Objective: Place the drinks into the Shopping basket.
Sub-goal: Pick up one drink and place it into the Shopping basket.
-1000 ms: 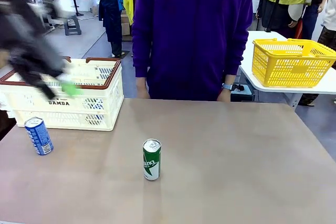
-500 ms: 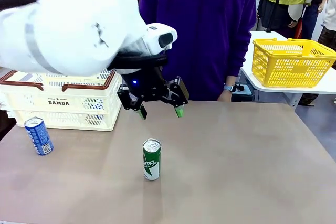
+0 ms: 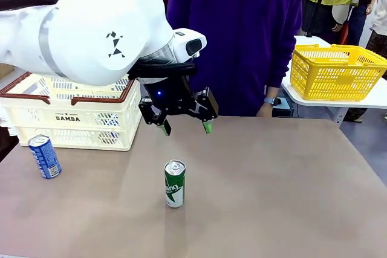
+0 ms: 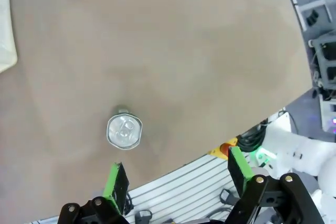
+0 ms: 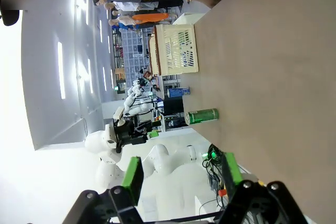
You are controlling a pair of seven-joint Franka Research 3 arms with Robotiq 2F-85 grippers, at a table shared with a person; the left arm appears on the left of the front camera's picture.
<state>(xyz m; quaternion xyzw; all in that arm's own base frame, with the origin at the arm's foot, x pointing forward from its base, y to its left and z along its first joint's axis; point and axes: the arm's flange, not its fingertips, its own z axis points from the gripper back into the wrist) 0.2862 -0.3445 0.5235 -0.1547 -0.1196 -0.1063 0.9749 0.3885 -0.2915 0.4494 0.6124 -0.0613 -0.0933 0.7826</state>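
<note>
Two drinks are out on the table (image 3: 272, 197), so the job is not finished. I cannot see down into the Shopping basket (image 3: 78, 116) from here, so I cannot tell if any drink is in it yet.

The green can (image 3: 175, 183) stands in the middle of the table, straight up, with its silver top pointing at the ceiling. The blue can (image 3: 45, 156) stands near the left edge, just in front of the Shopping basket. It looks a bit tilted, with its top leaning left.

The left gripper (image 3: 184, 127) hangs in the air above the green can, a little toward the far side. Its jaws are wide apart and hold nothing.

The right gripper (image 5: 181, 174) is off to the side. Its jaws stand part way apart with nothing between them.
</note>
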